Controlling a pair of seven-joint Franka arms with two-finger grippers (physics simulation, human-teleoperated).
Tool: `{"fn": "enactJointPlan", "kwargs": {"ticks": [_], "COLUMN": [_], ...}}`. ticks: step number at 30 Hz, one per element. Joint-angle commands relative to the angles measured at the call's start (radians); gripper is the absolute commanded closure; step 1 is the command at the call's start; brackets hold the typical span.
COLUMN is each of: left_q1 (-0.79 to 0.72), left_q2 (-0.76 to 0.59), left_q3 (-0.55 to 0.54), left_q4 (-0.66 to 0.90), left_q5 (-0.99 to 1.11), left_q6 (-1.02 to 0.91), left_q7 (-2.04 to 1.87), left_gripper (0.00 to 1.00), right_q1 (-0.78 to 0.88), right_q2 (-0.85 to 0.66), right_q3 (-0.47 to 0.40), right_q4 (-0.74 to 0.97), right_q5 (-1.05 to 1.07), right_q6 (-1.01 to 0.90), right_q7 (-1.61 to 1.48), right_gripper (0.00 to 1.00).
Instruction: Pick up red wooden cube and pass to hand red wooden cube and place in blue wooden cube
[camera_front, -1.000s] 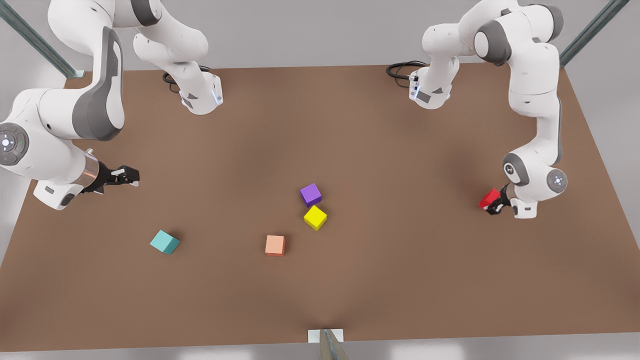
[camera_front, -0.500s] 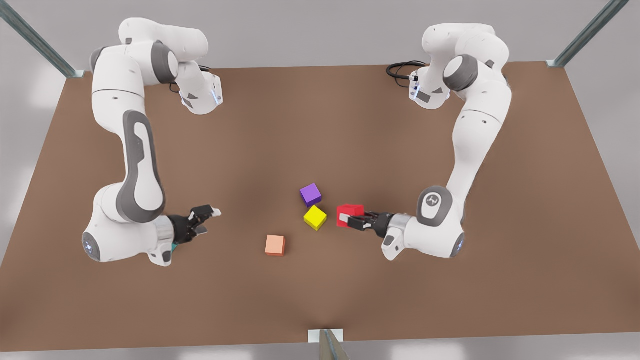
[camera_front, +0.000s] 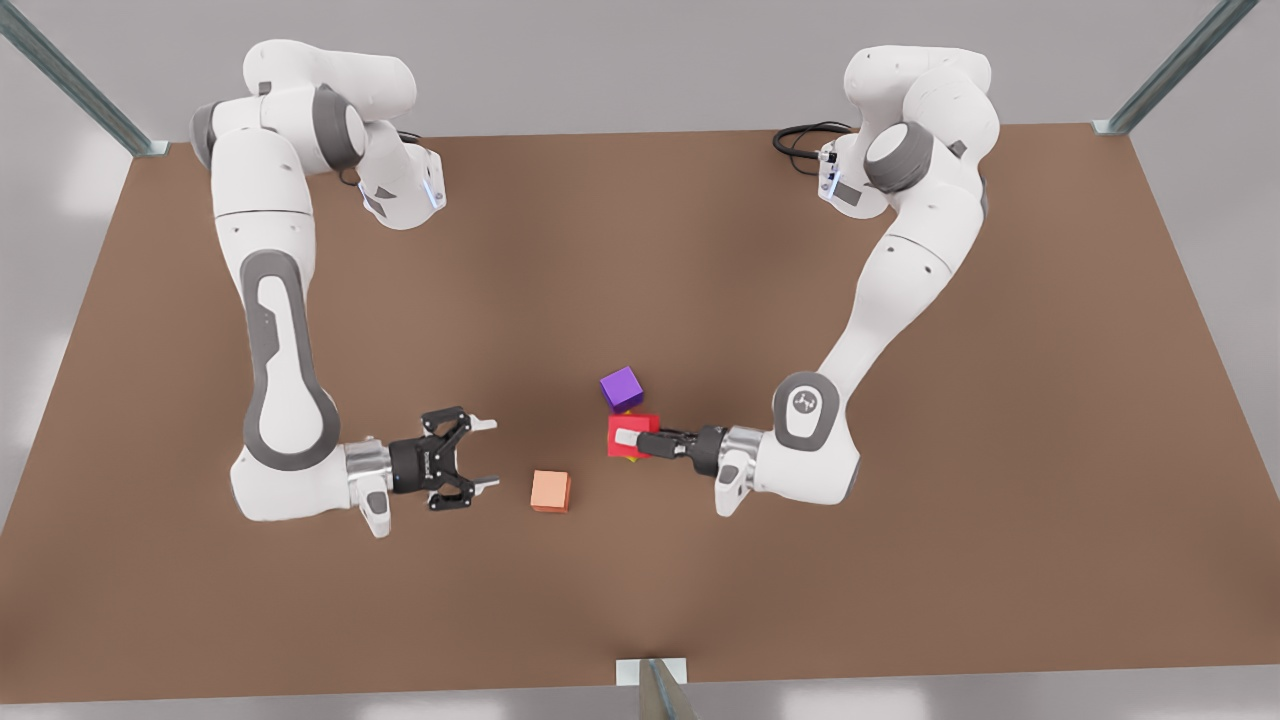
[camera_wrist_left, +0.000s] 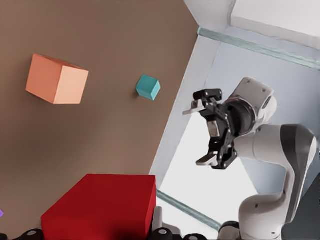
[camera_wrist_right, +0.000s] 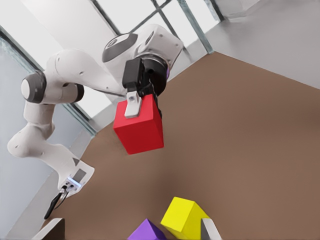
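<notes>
Front view: left pincer (camera_front: 640, 441), on the arm at the front view's right, is clamped on the red cube (camera_front: 630, 434), held above the table (camera_front: 900, 560) just over the yellow cube (camera_front: 630, 459), right by the purple cube (camera_front: 621, 388). Right pincer (camera_front: 482, 455), the linkage-frame one at the front view's left, is spread wide and carries nothing, pointing at the peach cube (camera_front: 551, 490) just beside it.

Left wrist view: red cube (camera_wrist_left: 102, 206) sits gripped close to the camera. Peach cube (camera_wrist_left: 56, 79) and teal cube (camera_wrist_left: 148, 87) lie on the table, well apart. Right pincer (camera_wrist_left: 204, 134) shows farther off, fingers apart.

Right wrist view: left pincer (camera_wrist_right: 136, 106) grips the red cube (camera_wrist_right: 139, 124) off the table; yellow cube (camera_wrist_right: 184, 218) and purple cube (camera_wrist_right: 148, 231) below.
</notes>
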Motion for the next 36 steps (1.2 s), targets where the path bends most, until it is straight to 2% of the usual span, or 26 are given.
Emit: {"fn": "enactJointPlan", "kwargs": {"ticks": [1, 10, 27, 36], "left_q1": [-0.003, -0.028, -0.106, -0.111], "left_q2": [-0.001, 0.006, 0.017, 0.017], "left_q3": [-0.001, -0.002, -0.002, -0.002], "left_q4": [-0.001, -0.001, 0.021, 0.021], "left_q5": [-0.038, -0.039, -0.055, -0.055], "left_q6": [0.073, 0.120, 0.260, 0.265], "left_q7": [0.322, 0.324, 0.319, 0.316], "left_gripper": [0.45, 0.46, 0.46, 0.46], "right_q1": [0.016, 0.113, 0.197, 0.212], "right_q2": [-0.003, 0.018, 0.023, 0.038], "right_q3": [0.001, 0.001, 0.001, 0.000], "right_q4": [-0.025, -0.045, -0.069, -0.071], "right_q5": [0.068, 0.188, 0.284, 0.293], "right_q6": [0.019, 0.154, 0.222, 0.246], "right_q7": [-0.655, -0.654, -0.644, -0.647], "right_gripper": [0.00, 0.00, 0.00, 0.00]}}
